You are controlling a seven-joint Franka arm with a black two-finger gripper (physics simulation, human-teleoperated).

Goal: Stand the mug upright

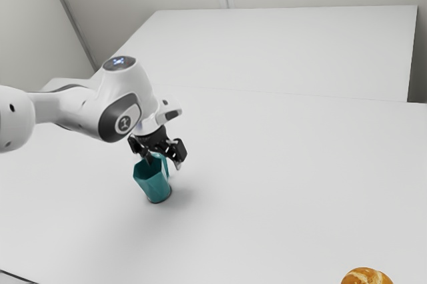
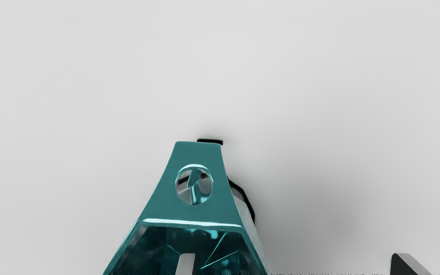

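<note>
The tool [image 1: 163, 162] is released: its fingers stand wide apart, one fingertip [image 2: 185, 265] in or just over the mouth of the mug, the other [image 2: 407, 263] outside the wall and apart from it; nothing is clasped between them. Directly beneath is the mug [image 1: 153, 181], mouth up and base down on the bench [image 1: 280, 164]; any slight remaining lean cannot be ruled out. Its handle [image 2: 199, 154] projects from the rim, beside the line between the fingers. Well apart, near the exterior view's bottom edge, lies a bread roll [image 1: 366, 277], which presents no obstruction. Finding: the required upright pose appears to be met. The arrangement suits equally a tool about to straddle the wall and one that has lately let it go; the pictures do not settle which. In either case, good practice would be slow travel parallel to the wall, without twist or sideways drift. Principal risk, in my judgement: the inner finger hooking the rim or handle and tipping the mug.
</note>
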